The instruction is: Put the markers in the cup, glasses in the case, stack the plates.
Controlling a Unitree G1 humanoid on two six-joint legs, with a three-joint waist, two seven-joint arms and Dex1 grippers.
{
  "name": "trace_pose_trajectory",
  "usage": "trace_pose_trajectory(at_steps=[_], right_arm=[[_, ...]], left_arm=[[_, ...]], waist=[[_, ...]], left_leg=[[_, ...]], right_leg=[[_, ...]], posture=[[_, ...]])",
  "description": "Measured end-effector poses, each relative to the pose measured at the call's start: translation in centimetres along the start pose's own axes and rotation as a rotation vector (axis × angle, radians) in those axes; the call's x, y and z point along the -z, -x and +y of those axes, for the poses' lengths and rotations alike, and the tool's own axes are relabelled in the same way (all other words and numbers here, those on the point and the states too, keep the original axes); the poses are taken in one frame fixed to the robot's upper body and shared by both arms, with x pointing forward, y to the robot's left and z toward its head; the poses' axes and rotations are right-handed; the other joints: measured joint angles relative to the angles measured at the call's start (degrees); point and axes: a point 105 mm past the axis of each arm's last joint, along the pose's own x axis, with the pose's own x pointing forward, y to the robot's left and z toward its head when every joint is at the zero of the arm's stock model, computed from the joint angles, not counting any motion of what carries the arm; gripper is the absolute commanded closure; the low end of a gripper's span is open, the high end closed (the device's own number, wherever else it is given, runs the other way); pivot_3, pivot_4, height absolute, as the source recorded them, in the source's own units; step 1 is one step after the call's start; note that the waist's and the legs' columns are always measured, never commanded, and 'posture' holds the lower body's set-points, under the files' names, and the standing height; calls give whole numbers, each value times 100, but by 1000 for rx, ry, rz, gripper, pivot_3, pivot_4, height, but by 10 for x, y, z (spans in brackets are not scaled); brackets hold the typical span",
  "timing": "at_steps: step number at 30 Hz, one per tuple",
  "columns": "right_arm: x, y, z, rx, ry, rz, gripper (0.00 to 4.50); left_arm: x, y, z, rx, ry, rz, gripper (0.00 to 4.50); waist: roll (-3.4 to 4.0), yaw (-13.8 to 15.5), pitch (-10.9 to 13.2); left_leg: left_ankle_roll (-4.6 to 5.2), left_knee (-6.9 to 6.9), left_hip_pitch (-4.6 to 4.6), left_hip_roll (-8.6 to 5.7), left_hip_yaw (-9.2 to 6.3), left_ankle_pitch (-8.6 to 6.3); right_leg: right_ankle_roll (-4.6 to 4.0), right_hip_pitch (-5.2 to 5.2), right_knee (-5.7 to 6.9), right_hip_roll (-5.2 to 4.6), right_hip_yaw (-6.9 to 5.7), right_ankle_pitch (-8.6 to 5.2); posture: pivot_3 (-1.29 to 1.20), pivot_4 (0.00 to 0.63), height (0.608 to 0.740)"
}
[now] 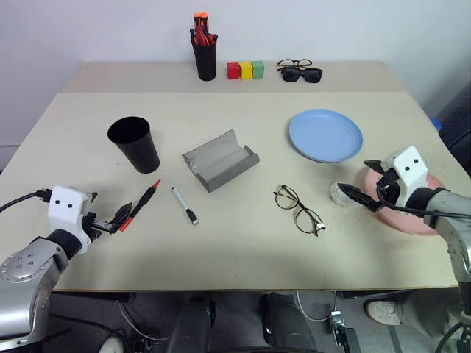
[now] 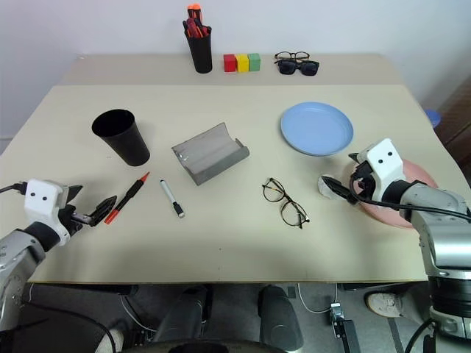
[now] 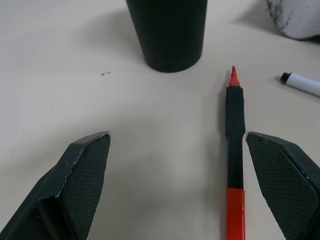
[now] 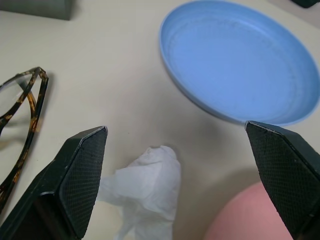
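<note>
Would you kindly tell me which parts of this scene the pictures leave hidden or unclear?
- Pink plate: the right pincer and its arm cover much of it in the eye views.
- Black cup: rim cut off by the left wrist view's edge.
- Pens in the far holder: too small to count.

A pale beige table (image 1: 243, 243) stands against a plain white wall (image 1: 88, 29), with dark floor (image 1: 412, 323) beneath its near edge.

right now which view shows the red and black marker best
The left wrist view: the red and black marker lies close up between the open left gripper fingers. Both eye views show it small, lying beside the cup. The right wrist view looks elsewhere.
</note>
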Motion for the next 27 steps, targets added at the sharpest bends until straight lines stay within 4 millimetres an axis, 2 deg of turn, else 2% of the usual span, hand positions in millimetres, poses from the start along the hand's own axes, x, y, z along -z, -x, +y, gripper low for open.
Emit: trace_pose_trajectory(at_steps=[5,10,14,16,19,22,24,27], right_arm=[[-10,-13,2,-20,16,-38,0],[-17,-27,17,-74,18,-77,0],[-35,-41,55,-190,62,-142,0],[-46,-49,82,-268,88,-184,0],[-57,-59,126,-387,84,-243,0],[-65,-69,161,-460,72,-274,0],[-71,-70,169,-465,67,-290,0],[-77,-72,169,-437,74,-302,0]], left_arm=[[-5,0,-3,-7,-7,-18,62],[-9,-1,-8,14,-4,-15,62],[-13,-7,-20,80,-37,52,62],[-18,-14,-21,86,-47,91,62],[-29,-30,-27,100,-59,129,62],[-30,-49,-30,112,-21,211,62],[-24,-55,-36,143,-13,287,62],[-16,-57,-37,165,-35,383,62]], waist=[[0,12,0],[0,14,0],[0,-9,0],[-1,-6,0],[-2,0,0],[-4,-4,0],[-6,-15,1],[-8,-29,0]], left_leg=[[0,0,0,0,-1,0],[0,0,-1,-1,-1,0],[0,-1,1,0,-4,0],[0,0,1,0,-10,0],[0,1,1,-1,-12,0],[-1,2,0,-2,-13,0],[-1,1,-1,-4,-14,0],[-1,-4,1,-2,-18,0]], right_leg=[[1,0,0,0,0,0],[2,0,1,0,0,1],[11,-2,7,4,0,6],[20,-3,14,8,-2,10],[25,-2,15,9,-2,12],[28,-3,18,9,-3,13],[28,-5,20,8,-3,14],[26,-12,31,12,-4,13]], posture=[[0,150,740],[0,150,740],[0,150,740],[0,150,740],[0,150,740],[0,150,740],[0,150,740],[0,150,740]])
